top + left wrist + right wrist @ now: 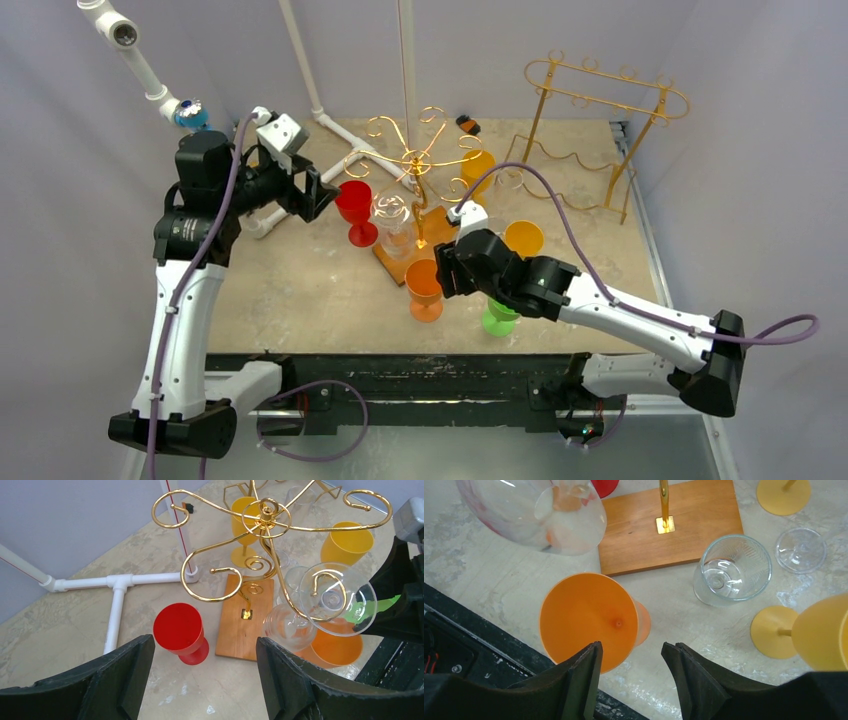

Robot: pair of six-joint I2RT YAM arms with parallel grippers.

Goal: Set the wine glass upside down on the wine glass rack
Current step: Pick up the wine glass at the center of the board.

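A clear wine glass (337, 600) hangs upside down from an arm of the gold wine glass rack (265, 517), foot up and bowl (289, 626) below. The rack stands on a wooden base (425, 240) mid-table, and the hanging glass (392, 215) is on its left side. My left gripper (205, 680) is open and empty, drawn back to the left of the rack, next to a red glass (180, 630). My right gripper (631, 670) is closing and empty, beside an orange glass (589, 620) in front of the base. The hanging glass (534, 515) shows at the upper left of the right wrist view.
Around the rack stand an upright clear glass (734, 570), yellow glasses (478, 165) (524, 238) and a green glass (497, 318) under the right arm. A second gold rack (600, 110) stands at the back right. White pipes (117, 587) lie at the back left. The table's black front edge (454, 645) is near.
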